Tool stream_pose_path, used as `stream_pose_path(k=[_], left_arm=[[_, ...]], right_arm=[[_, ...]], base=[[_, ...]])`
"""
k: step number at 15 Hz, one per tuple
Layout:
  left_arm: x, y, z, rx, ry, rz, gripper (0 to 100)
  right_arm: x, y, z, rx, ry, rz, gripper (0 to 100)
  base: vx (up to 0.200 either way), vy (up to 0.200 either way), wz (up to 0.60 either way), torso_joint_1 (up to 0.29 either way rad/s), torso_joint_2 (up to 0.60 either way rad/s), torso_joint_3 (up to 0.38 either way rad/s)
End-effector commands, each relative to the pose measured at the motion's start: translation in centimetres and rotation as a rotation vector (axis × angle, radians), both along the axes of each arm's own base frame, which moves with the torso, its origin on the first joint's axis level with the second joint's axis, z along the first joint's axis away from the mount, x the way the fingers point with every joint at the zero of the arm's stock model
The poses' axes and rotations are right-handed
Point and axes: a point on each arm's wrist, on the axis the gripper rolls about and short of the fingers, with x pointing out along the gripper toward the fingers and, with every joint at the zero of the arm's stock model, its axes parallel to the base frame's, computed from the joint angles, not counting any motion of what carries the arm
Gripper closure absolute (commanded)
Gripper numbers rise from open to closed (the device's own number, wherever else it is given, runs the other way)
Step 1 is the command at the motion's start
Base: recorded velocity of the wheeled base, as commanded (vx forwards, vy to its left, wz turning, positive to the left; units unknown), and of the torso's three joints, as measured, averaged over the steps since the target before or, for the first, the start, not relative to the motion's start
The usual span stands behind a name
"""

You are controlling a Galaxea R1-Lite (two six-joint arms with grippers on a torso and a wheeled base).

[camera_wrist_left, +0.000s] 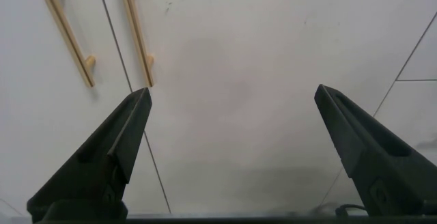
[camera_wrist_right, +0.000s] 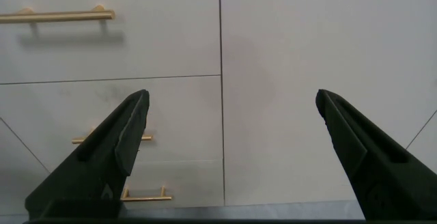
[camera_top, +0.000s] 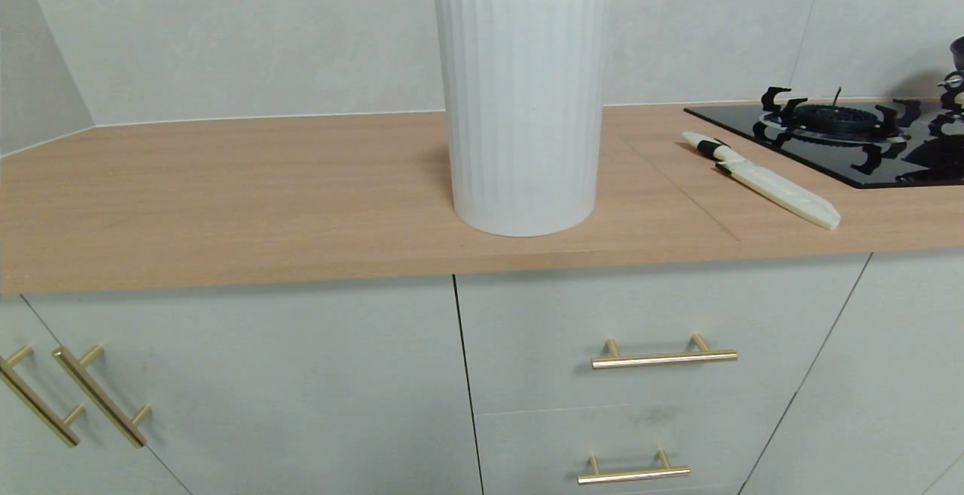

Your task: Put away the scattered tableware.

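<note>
1. My left gripper (camera_wrist_left: 232,91) is spread wide. Its two dark fingers (camera_wrist_left: 113,149) stand far apart, empty and touching no object. They face two pale cabinet doors (camera_wrist_left: 259,80) that each carry a brass bar handle (camera_wrist_left: 136,33).
2. My right gripper (camera_wrist_right: 232,94) is just as wide open. Its fingers (camera_wrist_right: 109,149) are empty and clear of any surface, and they face the drawer fronts (camera_wrist_right: 102,53) with their brass drawer handles (camera_wrist_right: 58,16).
3. The knife (camera_top: 761,178) is pale with a black band near its far end. It lies flat on the wooden countertop (camera_top: 226,194) at the right, just beside the near left edge of the black hob (camera_top: 843,141).
4. The white ribbed container (camera_top: 523,103) stands upright mid-counter, well left of the knife and apart from it.
</note>
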Motion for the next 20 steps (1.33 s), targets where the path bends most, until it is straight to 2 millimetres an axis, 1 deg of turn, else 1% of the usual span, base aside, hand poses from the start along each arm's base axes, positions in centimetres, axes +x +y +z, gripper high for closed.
stream_pose_path(k=[1, 5, 20], left_arm=[[0.00, 0.00, -0.01, 0.000, 0.000, 0.001, 0], [0.00, 0.00, -0.01, 0.000, 0.000, 0.001, 0], [0.00, 0.00, -0.01, 0.000, 0.000, 0.001, 0]], right_arm=[[0.01, 0.00, 0.00, 0.000, 0.001, 0.001, 0], [0.01, 0.00, 0.00, 0.000, 0.001, 0.001, 0], [0.01, 0.00, 0.00, 0.000, 0.001, 0.002, 0]], base=[[0.000, 0.000, 0.00, 0.000, 0.00, 0.000], [0.000, 0.000, 0.00, 0.062, -0.23, -0.242], [0.000, 0.000, 0.00, 0.192, -0.49, -0.285]])
